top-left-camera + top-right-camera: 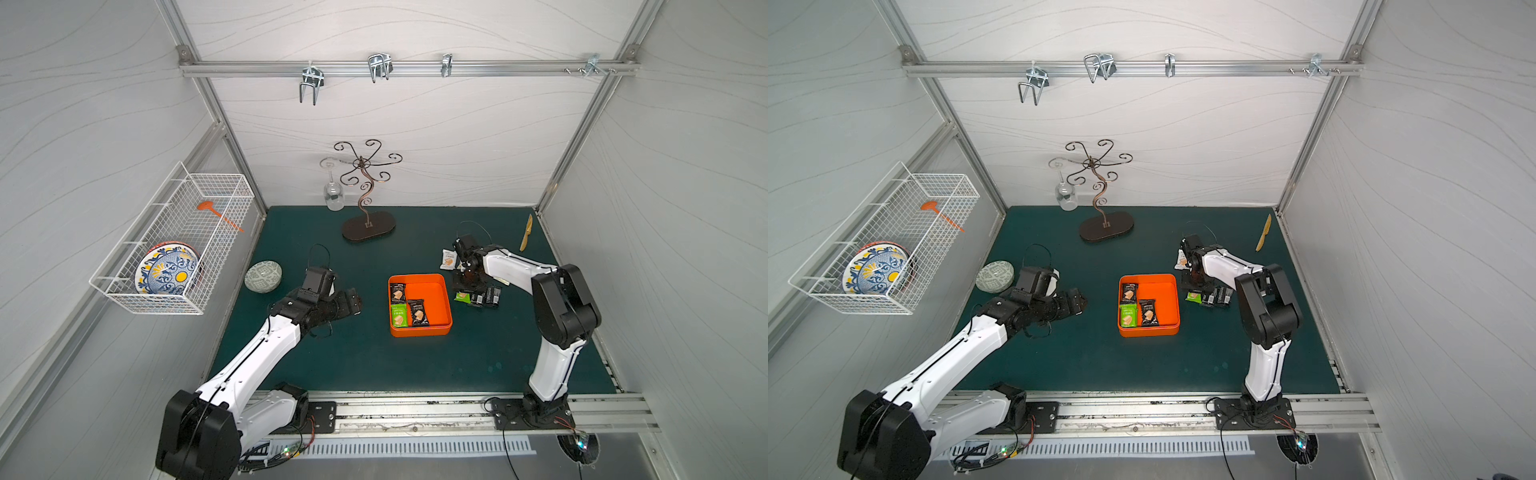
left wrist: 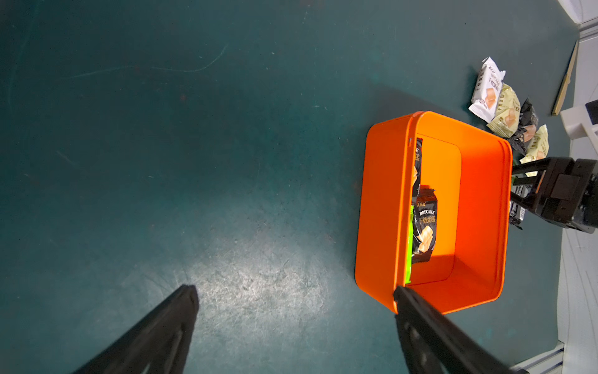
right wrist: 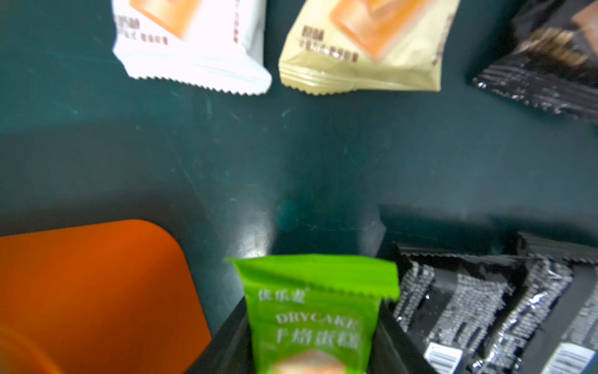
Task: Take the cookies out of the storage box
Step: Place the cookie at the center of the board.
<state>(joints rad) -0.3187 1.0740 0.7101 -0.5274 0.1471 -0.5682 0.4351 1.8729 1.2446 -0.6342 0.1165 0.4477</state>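
Your right pincer [image 1: 466, 286] straddles a green packet [image 3: 310, 317], the storage box [image 1: 419, 331] beside it, adding to unloaded cookies [image 1: 485, 296]; grip unclear; left pincer [image 2: 294, 289] hangs wide open, empty

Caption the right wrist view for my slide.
Green cookie packet framed by the right gripper, orange storage box beside it, other packets on the mat.

The shallow square plastic box [image 1: 432, 299] is bright orange, the small foil cookie packets [image 3: 310, 317] are green, black, white and pale yellow with tan biscuit prints, and the desk [image 1: 353, 365] is dark teal.
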